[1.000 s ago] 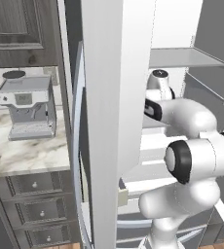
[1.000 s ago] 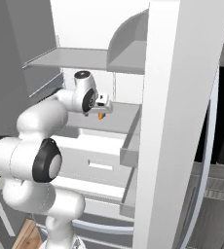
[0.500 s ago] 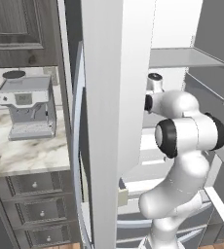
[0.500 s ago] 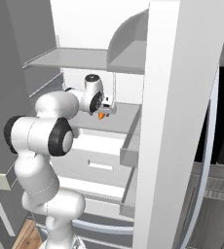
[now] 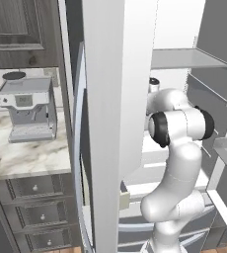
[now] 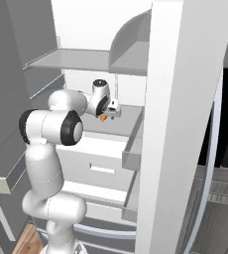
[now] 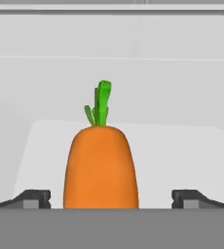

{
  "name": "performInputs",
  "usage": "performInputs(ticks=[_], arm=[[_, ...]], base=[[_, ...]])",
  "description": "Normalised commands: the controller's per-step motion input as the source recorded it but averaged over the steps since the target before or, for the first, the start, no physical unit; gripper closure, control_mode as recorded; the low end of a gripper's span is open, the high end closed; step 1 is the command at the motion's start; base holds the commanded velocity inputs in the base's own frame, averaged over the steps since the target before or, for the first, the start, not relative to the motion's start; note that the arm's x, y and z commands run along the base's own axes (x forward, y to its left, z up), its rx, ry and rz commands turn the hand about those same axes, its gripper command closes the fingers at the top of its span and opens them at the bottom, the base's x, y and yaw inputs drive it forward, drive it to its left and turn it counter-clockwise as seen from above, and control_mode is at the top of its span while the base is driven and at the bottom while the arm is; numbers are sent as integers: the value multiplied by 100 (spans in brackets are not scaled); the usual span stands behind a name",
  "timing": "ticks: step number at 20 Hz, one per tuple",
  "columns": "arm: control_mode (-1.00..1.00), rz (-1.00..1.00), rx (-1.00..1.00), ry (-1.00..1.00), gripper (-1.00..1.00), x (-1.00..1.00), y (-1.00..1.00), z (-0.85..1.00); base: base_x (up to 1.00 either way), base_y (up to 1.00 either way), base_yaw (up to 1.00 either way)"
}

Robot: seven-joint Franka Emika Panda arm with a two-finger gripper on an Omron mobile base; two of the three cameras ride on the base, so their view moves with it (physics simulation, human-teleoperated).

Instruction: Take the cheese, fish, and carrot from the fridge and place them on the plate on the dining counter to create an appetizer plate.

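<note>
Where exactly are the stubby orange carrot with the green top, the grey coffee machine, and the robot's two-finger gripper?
Stubby orange carrot with green top (image 7: 100, 168): hand view, middle of its orange body.
Grey coffee machine (image 5: 27, 108): left base view, its front face.
Two-finger gripper (image 7: 111, 198): hand view, midway between its open fingertips, either side of the carrot.

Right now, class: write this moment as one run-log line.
place: fridge shelf | gripper: open, fingers either side of carrot | carrot: not yet gripped | next: probably close

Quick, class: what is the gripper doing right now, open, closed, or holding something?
Gripper: open, jaws wide on either side of the carrot on the fridge shelf, not yet gripping it.
</note>
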Motion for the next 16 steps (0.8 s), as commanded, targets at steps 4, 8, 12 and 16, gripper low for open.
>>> performInputs(ticks=[4,8,12,16], arm=[[-100,0,0,0,-100,14,0,-39],[-100,0,0,0,100,0,0,-48],[-100,-1,0,-1,100,-3,0,-38],[-100,-1,0,-11,100,-27,0,-18]], base=[[0,0,0],[0,0,0],[0,0,0],[0,0,0]])
